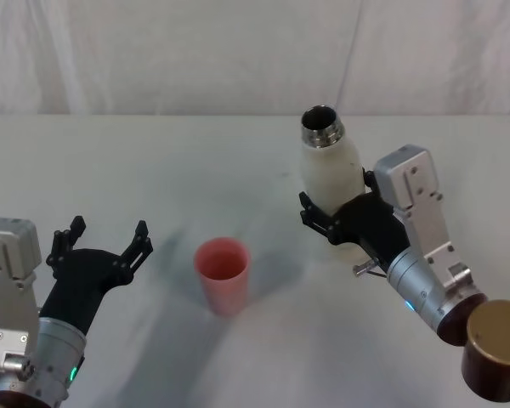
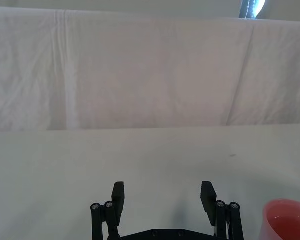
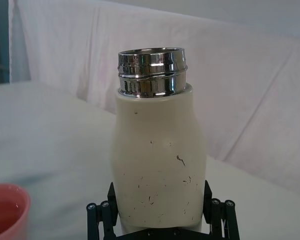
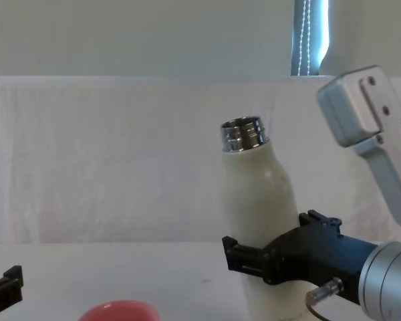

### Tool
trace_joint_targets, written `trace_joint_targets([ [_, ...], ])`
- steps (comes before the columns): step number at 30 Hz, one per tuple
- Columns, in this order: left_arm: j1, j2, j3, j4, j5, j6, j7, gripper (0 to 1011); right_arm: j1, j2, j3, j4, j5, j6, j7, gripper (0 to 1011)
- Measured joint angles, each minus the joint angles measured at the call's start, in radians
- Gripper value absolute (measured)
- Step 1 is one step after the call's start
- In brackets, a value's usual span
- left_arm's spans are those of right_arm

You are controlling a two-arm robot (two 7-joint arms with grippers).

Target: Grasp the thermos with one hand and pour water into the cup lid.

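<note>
The right gripper (image 1: 333, 214) holds the thermos (image 1: 330, 174) in its jaws at 2 o'clock from the cup lid (image 1: 223, 274), while the left gripper (image 1: 102, 242) waits at 9 o'clock, jaws wide.

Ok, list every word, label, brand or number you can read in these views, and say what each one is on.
None can be read.
The thermos, held in the right gripper: only dark scuff specks on its body, no lettering visible.
The cup lid: plain pink, no print.
The left gripper, open beside the cup lid: no markings.
</note>
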Motion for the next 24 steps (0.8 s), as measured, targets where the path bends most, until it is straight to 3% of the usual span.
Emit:
trace_joint_targets([
  [2,0.000,0.000,0.000,0.000,0.000,0.000,0.000,1001,-0.001,-0.008,0.013,0.003,0.050,0.007,0.012,961],
  [11,0.000,0.000,0.000,0.000,0.000,0.000,0.000,1001,-0.004,-0.020,0.037,0.017,0.168,0.005,0.037,961],
  [24,0.000,0.000,0.000,0.000,0.000,0.000,0.000,1001,0.004,-0.011,0.028,0.034,0.229,-0.024,0.025,961],
])
